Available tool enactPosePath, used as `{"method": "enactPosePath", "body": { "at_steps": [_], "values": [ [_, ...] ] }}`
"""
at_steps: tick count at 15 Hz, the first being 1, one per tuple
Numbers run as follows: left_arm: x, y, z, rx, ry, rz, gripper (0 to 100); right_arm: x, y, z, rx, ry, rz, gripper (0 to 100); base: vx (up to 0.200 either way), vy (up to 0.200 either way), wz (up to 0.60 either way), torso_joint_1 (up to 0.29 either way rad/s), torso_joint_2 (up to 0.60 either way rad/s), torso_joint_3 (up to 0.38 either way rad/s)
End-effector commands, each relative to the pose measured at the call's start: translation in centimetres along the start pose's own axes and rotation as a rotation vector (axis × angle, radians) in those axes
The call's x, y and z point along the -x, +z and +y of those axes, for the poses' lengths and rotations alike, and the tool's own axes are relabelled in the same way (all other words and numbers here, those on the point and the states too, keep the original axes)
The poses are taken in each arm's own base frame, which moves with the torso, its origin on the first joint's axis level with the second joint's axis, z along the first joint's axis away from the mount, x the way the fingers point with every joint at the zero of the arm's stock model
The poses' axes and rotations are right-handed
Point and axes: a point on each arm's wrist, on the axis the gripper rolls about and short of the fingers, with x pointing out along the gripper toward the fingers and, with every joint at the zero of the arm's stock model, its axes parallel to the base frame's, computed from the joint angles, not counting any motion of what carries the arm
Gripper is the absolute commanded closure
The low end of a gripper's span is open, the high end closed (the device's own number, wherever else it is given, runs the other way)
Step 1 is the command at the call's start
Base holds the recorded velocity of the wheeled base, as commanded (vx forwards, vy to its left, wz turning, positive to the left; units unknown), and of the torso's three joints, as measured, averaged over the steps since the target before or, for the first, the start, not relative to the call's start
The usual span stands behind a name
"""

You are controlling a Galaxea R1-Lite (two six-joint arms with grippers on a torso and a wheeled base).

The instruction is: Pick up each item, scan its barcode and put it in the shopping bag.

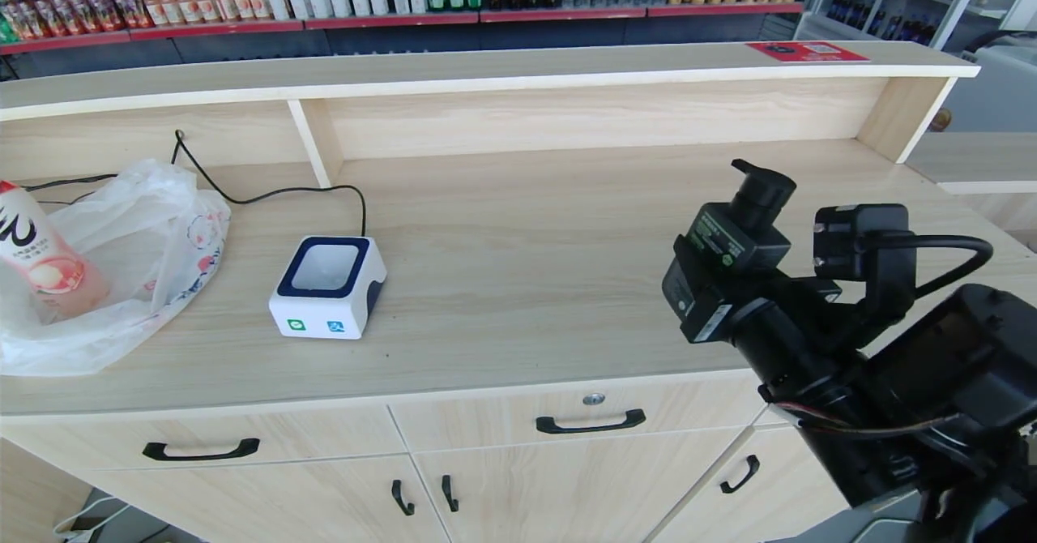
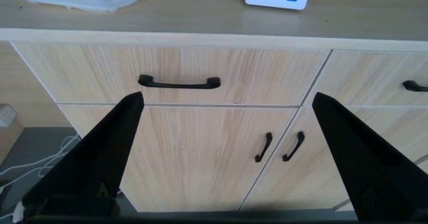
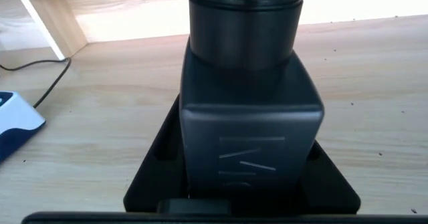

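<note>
R gripper (image 3: 244,177) clamped on dark grey square plastic bottle w/ round black cap (image 3: 251,117), over pale wooden counter (image 1: 527,284), well right of white box scanner (image 1: 328,285). Bottle prob rigid, smooth, bit slippery; flat sides suit grip. L wrist view adds L gripper (image 2: 227,100) spread wide by drawers (image 2: 100,70); head view adds translucent plastic shopping bag (image 1: 154,235), far left

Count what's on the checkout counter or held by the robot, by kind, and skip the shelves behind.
Bottles: 2 (pink-labelled clear drink bottle at the bag; black square-bodied bottle held on the right)
Bags: 1 (translucent white plastic shopping bag)
Scanners: 1 (white and blue box-shaped barcode scanner, with its black cable)
Total: 4
</note>
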Motion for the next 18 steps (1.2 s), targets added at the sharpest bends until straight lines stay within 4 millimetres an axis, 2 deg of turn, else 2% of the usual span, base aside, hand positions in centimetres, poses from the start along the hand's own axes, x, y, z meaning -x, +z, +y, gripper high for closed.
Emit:
{"method": "enactPosePath", "body": {
  "at_steps": [1, 3, 7, 8, 11, 15, 18],
  "values": [
    [0.0, 0.0, 0.0, 0.000, 0.000, 0.000, 0, 1.7, 2.4, -0.6, -0.036, 0.014, -0.054, 100, 0.000, 0.000, 0.00, 0.000, 0.00, 0.000],
    [0.0, 0.0, 0.0, 0.000, 0.000, 0.001, 0, 2.3, 3.1, -0.9, -0.046, 0.031, -0.074, 100, 0.000, 0.000, 0.00, 0.000, 0.00, 0.000],
    [0.0, 0.0, 0.0, 0.000, 0.000, 0.001, 0, 2.9, 3.1, -0.9, -0.069, 0.112, -0.068, 100, 0.000, 0.000, 0.00, 0.000, 0.00, 0.000],
    [0.0, 0.0, 0.0, 0.000, 0.000, 0.001, 0, 2.3, 4.2, -0.5, -0.173, 0.157, -0.111, 100, 0.000, 0.000, 0.00, 0.000, 0.00, 0.000],
    [0.0, 0.0, 0.0, 0.000, 0.002, 0.000, 0, 2.4, 4.4, -0.2, -0.330, 0.386, -0.091, 100, 0.000, 0.000, 0.00, 0.000, 0.00, 0.000],
    [0.0, 0.0, 0.0, 0.000, 0.000, 0.000, 0, 2.5, 4.8, 0.0, -0.433, 0.458, -0.080, 100, 0.000, 0.000, 0.00, 0.000, 0.00, 0.000],
    [0.0, 0.0, 0.0, 0.000, 0.000, 0.000, 0, 4.3, 5.1, -0.3, -0.476, 0.630, -0.033, 100, 0.000, 0.000, 0.00, 0.000, 0.00, 0.000]
  ]
}}
